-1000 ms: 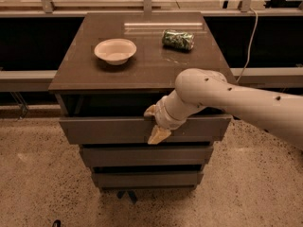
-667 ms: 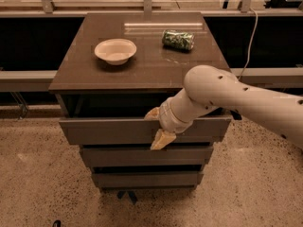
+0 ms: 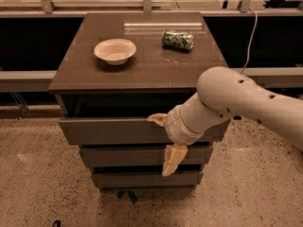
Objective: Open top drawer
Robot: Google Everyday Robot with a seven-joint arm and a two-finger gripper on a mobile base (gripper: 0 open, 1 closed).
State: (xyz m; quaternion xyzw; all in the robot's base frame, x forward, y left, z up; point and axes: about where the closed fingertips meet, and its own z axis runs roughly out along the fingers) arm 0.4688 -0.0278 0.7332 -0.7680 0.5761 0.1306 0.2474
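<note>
Hooking one finger over the upper edge of the top drawer point(image 3: 113, 130), the gripper point(image 3: 160, 145) sits right of the front's middle, its fingers point(image 3: 173, 160) apart, the other hanging before the lower drawer fronts point(image 3: 123, 155). The drawer stands slightly out beneath the counter point(image 3: 156, 70). An upward-tilting pull could slip the hooked finger off that handleless lip. Bare floor point(image 3: 38, 193) ahead gives room to draw back.

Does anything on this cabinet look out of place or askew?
Only a small thing: the green object lies on its side at the back right of the cabinet top. The bowl stands upright. The top drawer is partly out, with the gripper at its front, jaws open.
</note>
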